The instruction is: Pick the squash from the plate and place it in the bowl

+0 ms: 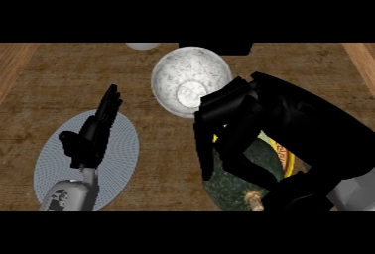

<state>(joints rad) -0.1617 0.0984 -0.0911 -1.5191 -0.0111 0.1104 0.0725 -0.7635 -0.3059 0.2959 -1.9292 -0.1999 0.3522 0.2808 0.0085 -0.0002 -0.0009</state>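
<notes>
Left hand [93, 130]: lower left of head view, open, fingers straight and together, pointing up and slightly right, thumb sticking out to the left. Grey left forearm [70, 194] enters from the lower edge directly beneath it, near vertical.

Right hand [253, 124]: centre right, large in view, back of hand toward the camera. Fingers [209, 144] curled, pointing down and to the left, wrapped over the squash [234, 186] beneath them. Thumb not separable from the dark mass of the hand. Grey right forearm [355, 191] shows only at the lower right edge, running up and left into the wrist.

Hands well apart, no contact between them.
</notes>
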